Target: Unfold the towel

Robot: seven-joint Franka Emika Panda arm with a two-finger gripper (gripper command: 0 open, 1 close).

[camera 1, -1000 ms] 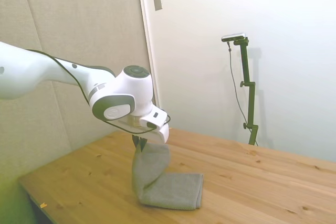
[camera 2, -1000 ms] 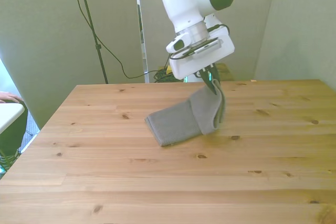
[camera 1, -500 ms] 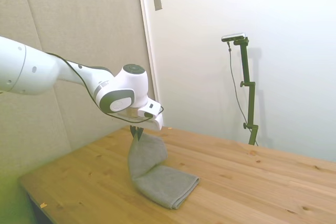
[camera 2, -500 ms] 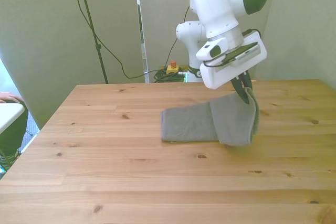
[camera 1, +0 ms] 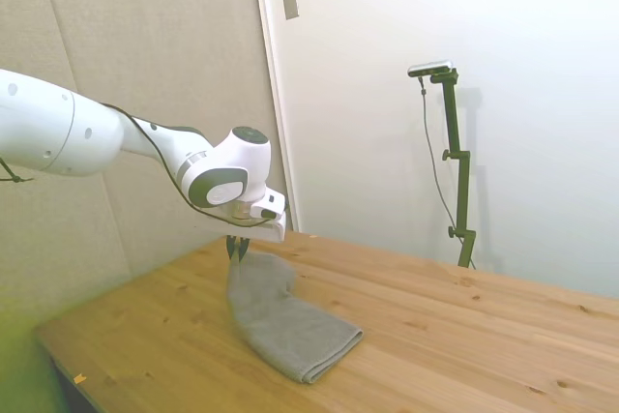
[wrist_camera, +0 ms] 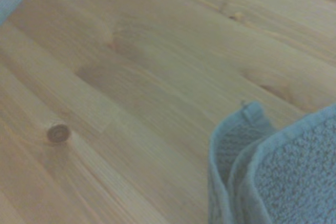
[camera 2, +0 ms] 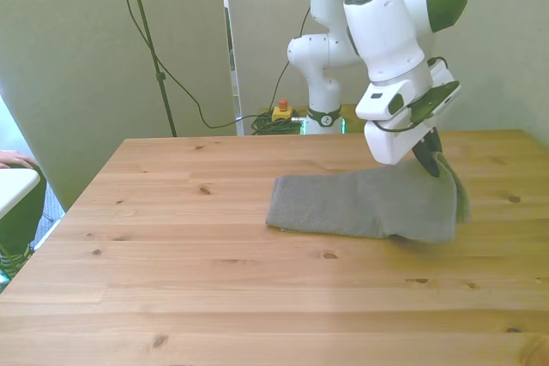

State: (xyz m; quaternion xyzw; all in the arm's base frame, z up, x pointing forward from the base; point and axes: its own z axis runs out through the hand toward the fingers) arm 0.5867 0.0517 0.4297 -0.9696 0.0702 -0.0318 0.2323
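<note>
The white arm's gripper (camera 2: 435,160) had its jaws pinched shut on one raised end of the soft grey-olive terry towel (camera 2: 364,203), at about 3 o'clock of the cloth in the front view. Over the last second the arm had swung from above the fold out toward the front view's right, dragging the upper layer with it, so the hanging loop flattened. The towel now lay stretched along the wooden desk (camera 2: 214,289), only its held end lifted. In the wrist view, layered hems (wrist_camera: 247,145) showed, so by my judgement, unfolding was only partly done.
</note>
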